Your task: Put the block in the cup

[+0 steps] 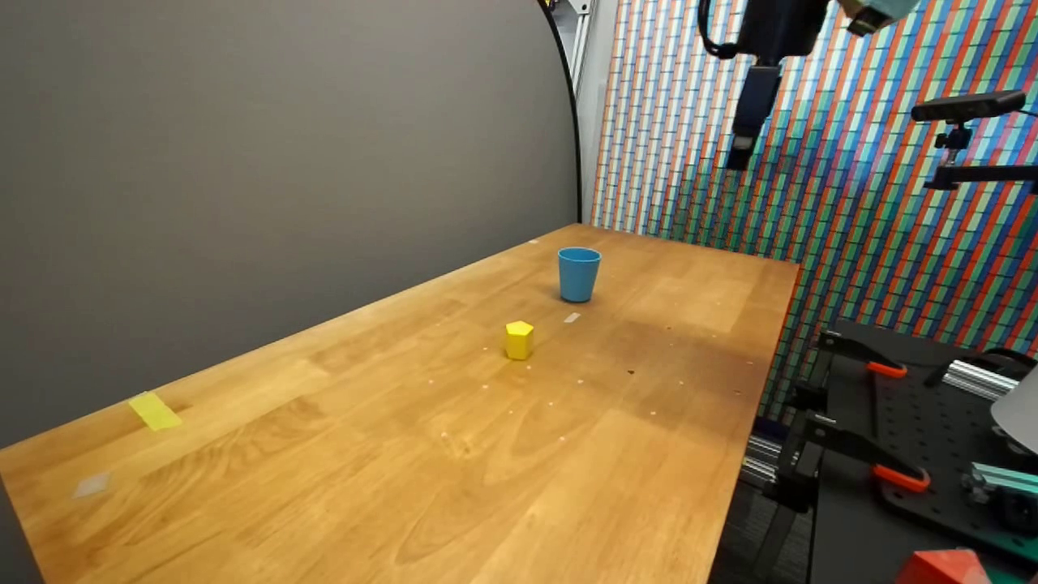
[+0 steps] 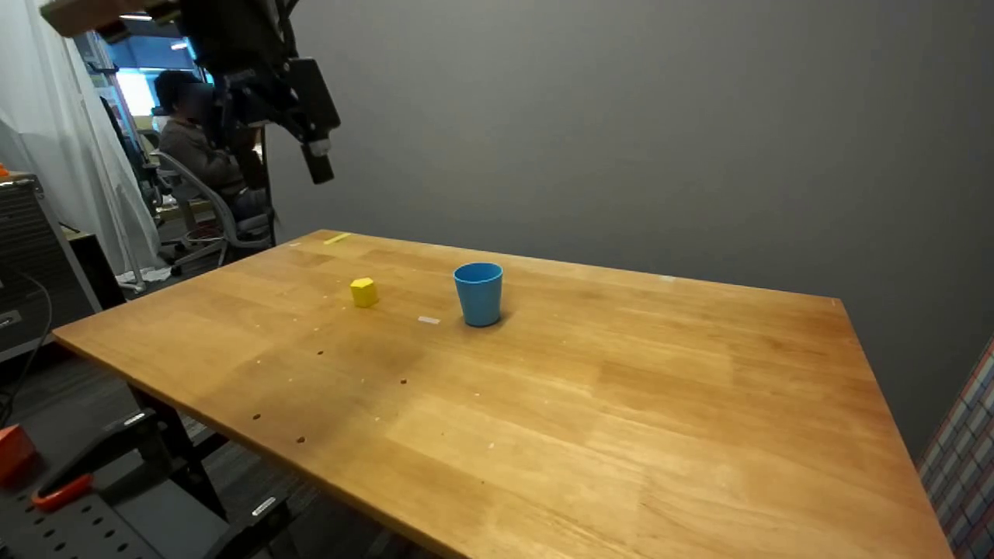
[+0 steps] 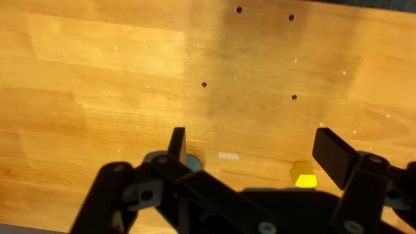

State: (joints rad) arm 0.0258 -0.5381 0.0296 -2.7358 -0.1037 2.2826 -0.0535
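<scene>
Wrist view: tool (image 3: 250, 139) spread wide, holding nothing; block (image 3: 303, 175) below, off-centre toward tool's frame-right side; cup (image 3: 194, 163) toward frame-left, partly hidden.

Both exterior views: block upright on tabletop (image 2: 543, 388), axis vertical, well below tool. Judgement: sideways correction toward block, then descent.

Overhead clearance: free space above the blue cup (image 2: 479, 296); the gripper (image 3: 250, 140) hangs higher than its rim, jaws apart. Lateral clearance: tabletop (image 2: 413, 291) and a flat pale strip (image 2: 429, 320) separate the cup from the yellow block (image 2: 364, 293). Boundary, in an exterior view: gray backdrop (image 2: 621, 155) behind the cup.
</scene>
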